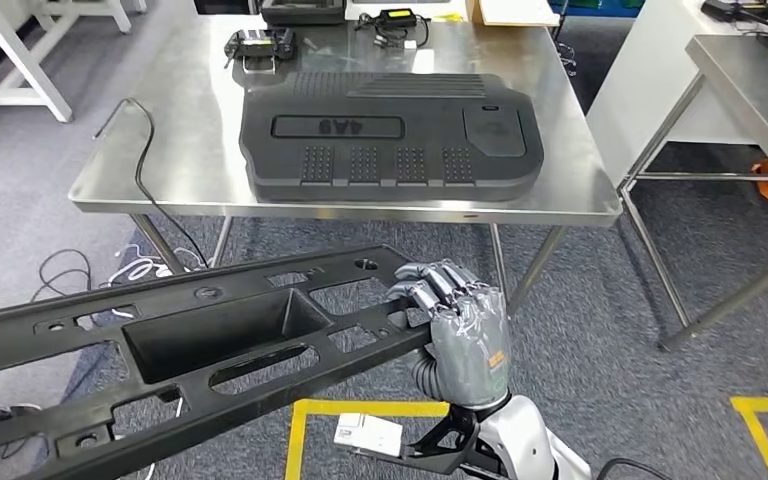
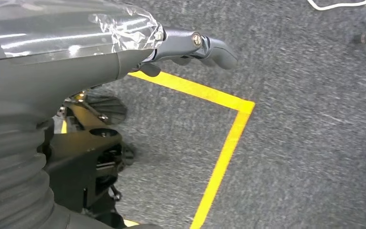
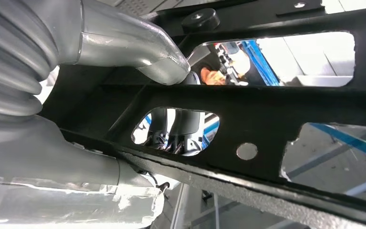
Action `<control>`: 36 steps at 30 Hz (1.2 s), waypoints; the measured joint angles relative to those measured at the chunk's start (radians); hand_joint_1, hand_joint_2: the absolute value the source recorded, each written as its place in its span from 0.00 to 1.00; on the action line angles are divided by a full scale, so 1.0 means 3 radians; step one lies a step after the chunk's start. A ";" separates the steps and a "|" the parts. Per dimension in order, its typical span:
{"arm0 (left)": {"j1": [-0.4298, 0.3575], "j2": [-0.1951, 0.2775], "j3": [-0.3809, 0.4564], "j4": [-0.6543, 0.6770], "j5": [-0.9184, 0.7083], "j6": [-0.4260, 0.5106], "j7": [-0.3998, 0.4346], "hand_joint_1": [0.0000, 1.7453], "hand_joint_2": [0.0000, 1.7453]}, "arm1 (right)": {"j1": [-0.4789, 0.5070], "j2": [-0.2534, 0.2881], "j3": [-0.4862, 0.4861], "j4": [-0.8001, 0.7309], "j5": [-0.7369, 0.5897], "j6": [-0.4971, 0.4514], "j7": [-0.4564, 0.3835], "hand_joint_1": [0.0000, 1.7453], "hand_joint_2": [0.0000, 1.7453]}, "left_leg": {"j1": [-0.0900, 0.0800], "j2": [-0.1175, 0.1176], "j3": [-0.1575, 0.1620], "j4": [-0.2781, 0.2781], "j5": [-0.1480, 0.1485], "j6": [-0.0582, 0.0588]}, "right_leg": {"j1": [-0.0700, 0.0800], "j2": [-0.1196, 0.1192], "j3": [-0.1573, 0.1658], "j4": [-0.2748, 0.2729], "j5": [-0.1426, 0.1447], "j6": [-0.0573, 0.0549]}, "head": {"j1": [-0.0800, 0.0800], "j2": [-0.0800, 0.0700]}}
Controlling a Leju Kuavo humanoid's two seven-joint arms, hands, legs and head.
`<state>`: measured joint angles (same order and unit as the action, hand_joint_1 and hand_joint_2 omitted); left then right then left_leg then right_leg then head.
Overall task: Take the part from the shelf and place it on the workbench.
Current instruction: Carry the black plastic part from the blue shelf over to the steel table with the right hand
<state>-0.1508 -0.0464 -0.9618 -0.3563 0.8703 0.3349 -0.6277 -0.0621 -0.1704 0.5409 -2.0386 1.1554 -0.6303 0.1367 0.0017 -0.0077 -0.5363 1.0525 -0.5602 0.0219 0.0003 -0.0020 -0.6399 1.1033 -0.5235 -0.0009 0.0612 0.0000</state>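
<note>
A long black plastic frame part (image 1: 210,340) with cut-outs and a deep rectangular pocket hangs over the floor, in front of the steel workbench (image 1: 180,150). My right hand (image 1: 460,325) grips its right end, fingers hooked over the top edge. The part's left end runs out of the picture. In the right wrist view the thumb (image 3: 138,47) presses against the part's ribs (image 3: 267,109). My left hand (image 2: 76,57) hangs over grey carpet, its fingers (image 2: 205,45) stretched out with nothing in them.
A large black moulded cover (image 1: 390,135) fills the middle of the workbench. Small black devices (image 1: 260,45) lie at the back and a cable (image 1: 140,150) trails off the left side. A second steel table (image 1: 760,80) stands right. Yellow tape (image 1: 360,408) marks the floor.
</note>
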 joint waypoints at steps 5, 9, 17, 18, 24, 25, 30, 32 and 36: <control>-0.0006 0.0001 -0.0002 0.0000 0.0000 0.0000 0.0007 0.00 1.00 | 0.0006 0.0005 -0.0001 0.0004 -0.0001 -0.0002 -0.0001 1.00 1.00 | -0.0011 0.0003 0.0051 0.0133 -0.0068 -0.0095 | -0.0015 -0.0004 0.0117 -0.0145 0.0054 -0.0071 | -0.0013 0.0000; -0.0009 0.0002 -0.0002 0.0000 0.0006 0.0000 0.0007 0.00 1.00 | -0.0003 0.0009 -0.0001 0.0008 -0.0006 -0.0002 -0.0004 1.00 1.00 | 0.0024 0.0007 -0.0316 0.0713 -0.0329 -0.0168 | -0.0025 -0.0010 0.0201 -0.0165 0.0015 -0.0091 | -0.0051 0.0000; 0.0010 0.0004 -0.0002 0.0000 0.0032 0.0015 0.0014 0.00 1.00 | -0.0013 0.0015 -0.0001 0.0032 -0.0025 -0.0005 -0.0024 1.00 1.00 | 0.0018 0.0009 -0.0347 0.0075 0.0232 -0.0119 | -0.0036 0.0001 0.0341 -0.0162 -0.0145 -0.0013 | -0.0069 0.0000; 0.0013 0.0004 -0.0002 0.0000 0.0033 0.0023 0.0018 0.00 1.00 | -0.0014 0.0015 -0.0001 0.0034 -0.0028 -0.0005 -0.0027 1.00 1.00 | 0.0017 0.0008 -0.0339 0.0064 0.0243 -0.0106 | -0.0032 0.0002 0.0339 -0.0163 -0.0151 -0.0013 | -0.0068 0.0000; -0.0007 0.0003 -0.0002 0.0000 0.0034 0.0041 0.0028 0.00 1.00 | -0.0029 0.0016 -0.0002 0.0039 -0.0038 -0.0009 -0.0034 1.00 1.00 | 0.0022 -0.0003 -0.0319 0.0050 0.0240 -0.0076 | -0.0024 0.0002 0.0397 -0.0233 -0.0158 -0.0015 | -0.0045 0.0000; -0.0009 0.0004 -0.0002 0.0000 0.0033 0.0041 0.0028 0.00 1.00 | -0.0030 0.0016 -0.0002 0.0039 -0.0038 -0.0010 -0.0034 1.00 1.00 | 0.0022 -0.0003 -0.0317 0.0049 0.0235 -0.0070 | -0.0024 0.0002 0.0405 -0.0246 -0.0161 -0.0010 | -0.0042 0.0000; -0.0017 0.0004 -0.0002 0.0000 0.0029 0.0041 0.0031 0.00 1.00 | -0.0030 0.0016 -0.0003 0.0039 -0.0038 -0.0011 -0.0035 1.00 1.00 | 0.0020 -0.0003 -0.0305 0.0049 0.0226 -0.0059 | -0.0024 0.0001 0.0422 -0.0268 -0.0162 0.0005 | -0.0039 0.0000; -0.0019 0.0004 -0.0002 0.0000 0.0029 0.0041 0.0033 0.00 1.00 | -0.0030 0.0016 -0.0002 0.0039 -0.0038 -0.0011 -0.0035 1.00 1.00 | 0.0020 -0.0002 -0.0302 0.0048 0.0226 -0.0059 | -0.0024 0.0000 0.0423 -0.0269 -0.0159 0.0016 | -0.0039 0.0000; -0.0019 0.0003 -0.0002 0.0000 0.0030 0.0041 0.0033 0.00 1.00 | -0.0030 0.0017 -0.0002 0.0041 -0.0039 -0.0011 -0.0038 1.00 1.00 | 0.0020 -0.0002 -0.0288 0.0040 0.0227 -0.0059 | -0.0023 0.0000 0.0430 -0.0270 -0.0157 0.0026 | -0.0040 0.0000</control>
<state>-0.1566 -0.0454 -0.9624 -0.3563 0.8794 0.3471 -0.6177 -0.0711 -0.1654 0.5404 -2.0264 1.1436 -0.6334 0.1253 0.0078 -0.0083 -0.6228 1.0645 -0.4921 0.0043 -0.0067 -0.0018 -0.5109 1.0223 -0.5705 0.0068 0.0492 0.0000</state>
